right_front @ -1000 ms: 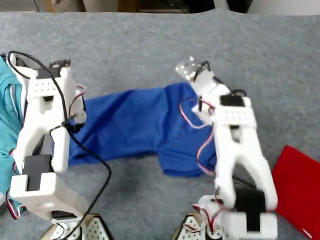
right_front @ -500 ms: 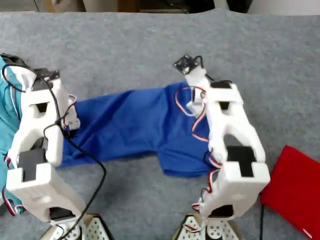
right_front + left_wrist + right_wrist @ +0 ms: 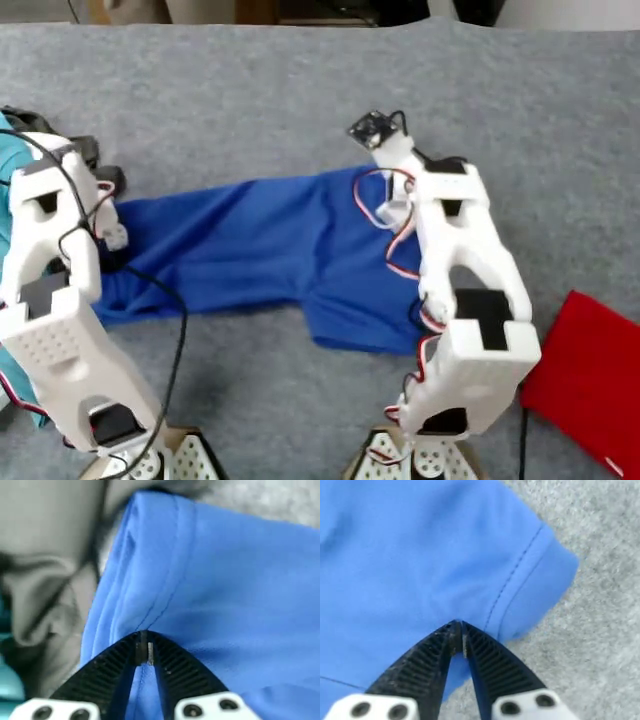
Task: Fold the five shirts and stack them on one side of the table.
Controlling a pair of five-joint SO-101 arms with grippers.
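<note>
Grey felt covers the table (image 3: 250, 90), and the blue shirt (image 3: 270, 250) lies across the middle of it, so you can place everything else from that shirt. It is folded in half lengthwise, long side running from one arm to the other, with a sleeve or flap jutting toward the arm bases on the right arm's side.

The right arm (image 3: 460, 270) stands over the shirt's right end, its wrist above the far right corner of the cloth. The left arm (image 3: 50, 300) stands at the shirt's opposite end, leaning over the left edge.

A red shirt (image 3: 590, 380) lies beyond the blue shirt's right end, well apart from it, toward the near corner of the table. A teal shirt (image 3: 6, 145) lies past the blue shirt's left end, mostly hidden behind the left arm.

The left gripper (image 3: 145, 650) is clenched on the blue shirt (image 3: 240, 595): you can see its ribbed fingers (image 3: 175, 665) meet at the tips with a ridge of blue cloth pinched between them, just beside a stitched hem. The right gripper (image 3: 459, 635) is likewise clamped on the blue shirt (image 3: 410, 555), fingers (image 3: 490, 665) closed on the fabric near a sleeve's stitched edge, with bare grey felt just past that edge.
</note>
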